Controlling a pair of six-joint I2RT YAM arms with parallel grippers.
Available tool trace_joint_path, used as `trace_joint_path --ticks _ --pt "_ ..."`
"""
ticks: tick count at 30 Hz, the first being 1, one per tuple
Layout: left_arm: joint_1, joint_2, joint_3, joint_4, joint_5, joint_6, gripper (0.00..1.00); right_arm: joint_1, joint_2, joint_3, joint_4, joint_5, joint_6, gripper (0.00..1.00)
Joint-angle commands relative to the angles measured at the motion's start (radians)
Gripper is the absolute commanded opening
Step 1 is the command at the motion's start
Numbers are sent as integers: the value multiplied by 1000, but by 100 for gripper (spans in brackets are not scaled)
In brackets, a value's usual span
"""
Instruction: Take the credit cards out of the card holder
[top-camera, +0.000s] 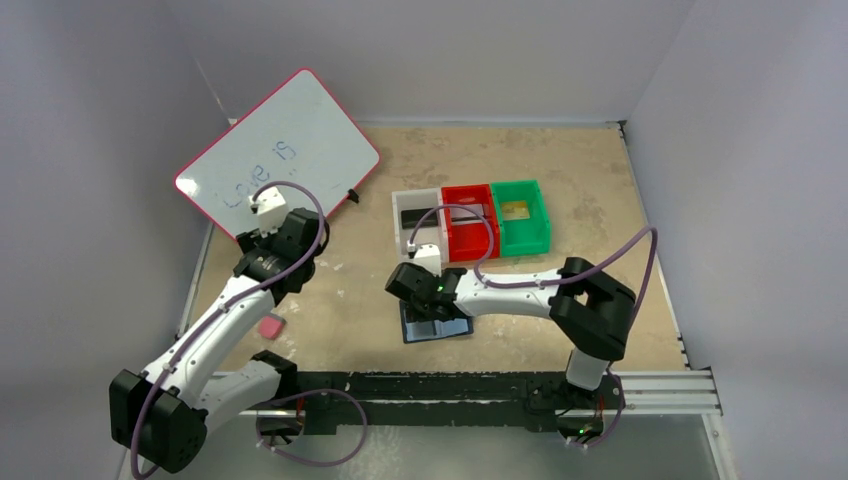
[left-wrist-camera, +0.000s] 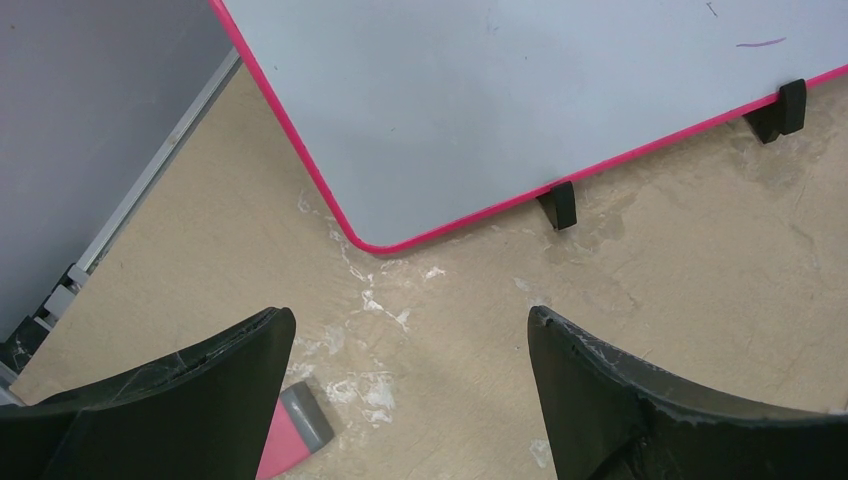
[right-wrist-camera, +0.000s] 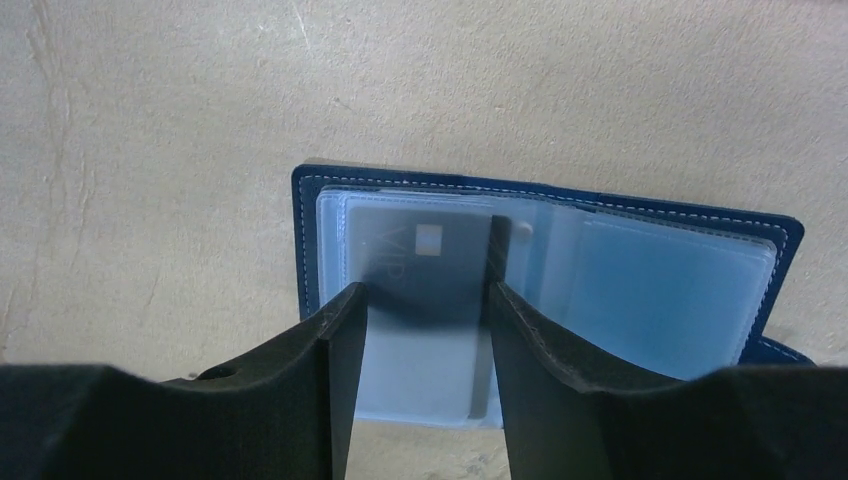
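We counted two robot arms, the left arm (top-camera: 215, 330) at seven o'clock and the right arm (top-camera: 520, 295) at four o'clock, each ending in one gripper, the left gripper (left-wrist-camera: 410, 385) and the right gripper (right-wrist-camera: 425, 330). One card holder (right-wrist-camera: 640, 290) lay open near six o'clock, with one dark card (right-wrist-camera: 420, 265) visible in its pockets. Three bins stood in a row just past centre: one white bin (top-camera: 402, 232), one red bin (top-camera: 470, 238), one green bin (top-camera: 521, 233). We saw one whiteboard (top-camera: 285, 145) at ten o'clock, resting on two black feet (left-wrist-camera: 559, 205), and one pink eraser (top-camera: 270, 326).
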Motion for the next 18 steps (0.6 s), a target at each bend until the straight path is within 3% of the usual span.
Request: trace_joint_path --ticks 1,12,18 --pt "6 7 45 2 -4 10 87 5 9 33 -46 33 47 50" --pt "6 11 45 0 -5 11 87 5 75 30 -43 9 63 49" --pt "6 18 47 0 -1 11 87 5 98 6 -37 -6 87 34"
